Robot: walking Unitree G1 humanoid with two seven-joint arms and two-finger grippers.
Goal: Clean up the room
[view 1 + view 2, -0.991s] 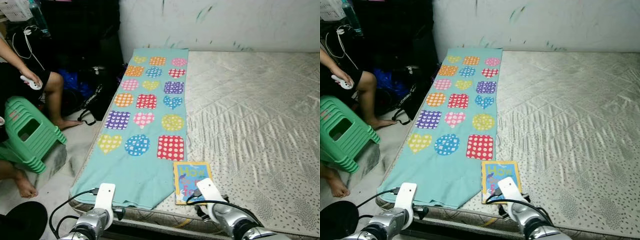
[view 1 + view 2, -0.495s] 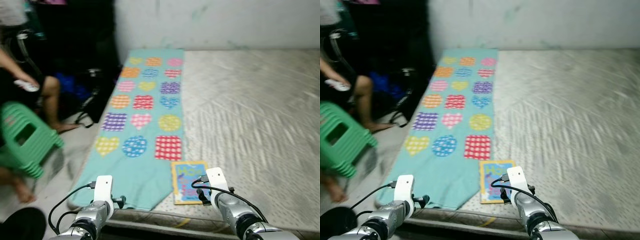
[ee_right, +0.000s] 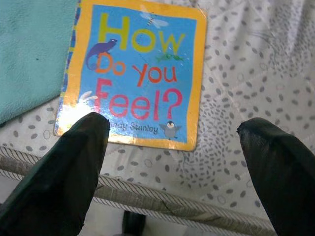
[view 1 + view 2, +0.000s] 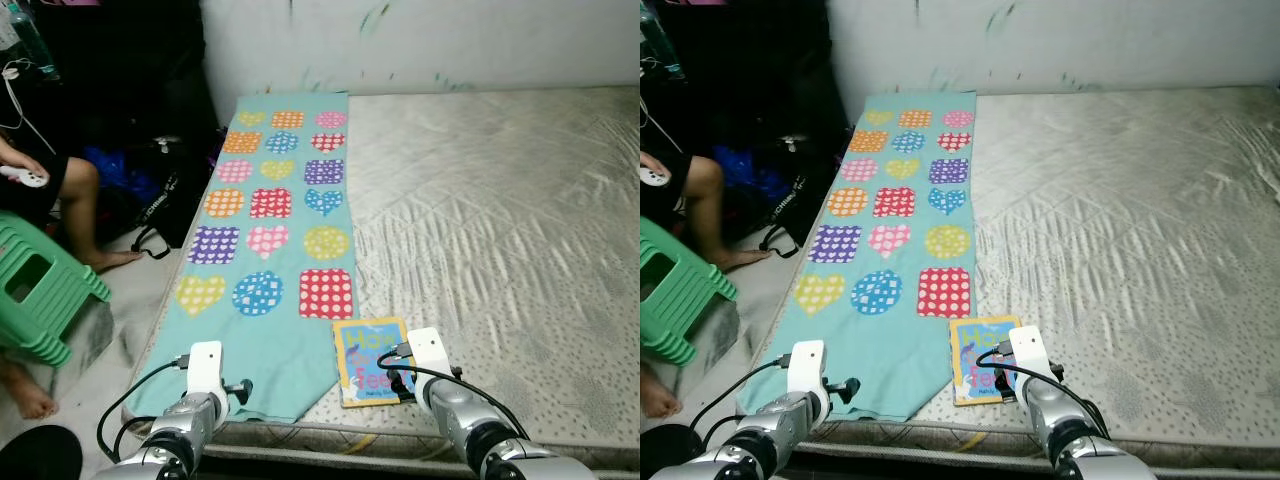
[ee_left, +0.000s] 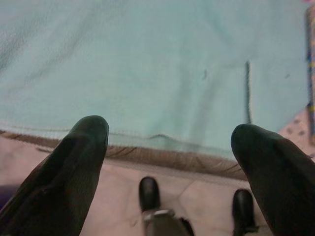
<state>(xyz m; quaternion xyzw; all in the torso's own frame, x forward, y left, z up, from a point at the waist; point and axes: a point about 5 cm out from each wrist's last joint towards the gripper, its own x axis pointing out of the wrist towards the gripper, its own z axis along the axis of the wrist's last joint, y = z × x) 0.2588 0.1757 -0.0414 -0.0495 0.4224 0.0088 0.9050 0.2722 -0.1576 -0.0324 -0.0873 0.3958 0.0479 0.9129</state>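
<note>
A picture book point(image 3: 138, 73) titled "How Do you Feel?" lies flat on the grey patterned mattress point(image 4: 500, 220) close to its near edge. It also shows as the book point(image 4: 368, 360) beside the teal blanket point(image 4: 270, 230) with coloured dotted patches. My right gripper point(image 3: 172, 125) hovers open above the near right part of the book, touching nothing. My left gripper point(image 5: 170, 130) is open over the blanket's near hem point(image 5: 147, 140) at the mattress edge, holding nothing. Both silver arms, left point(image 4: 195, 400) and right point(image 4: 445, 390), reach in low at the near edge.
A person point(image 4: 60, 185) sits at the far left beside stacked green stools point(image 4: 35, 300). A black bag point(image 4: 160, 195) lies on the floor against the bed's left side. A white wall point(image 4: 450, 40) backs the mattress. A dark round object point(image 4: 40, 455) sits at the bottom left.
The camera swung and blurred, then settled, shifting the whole scene leftward. The book and blanket lie as before. Both grippers remain low at the near edge and open.
</note>
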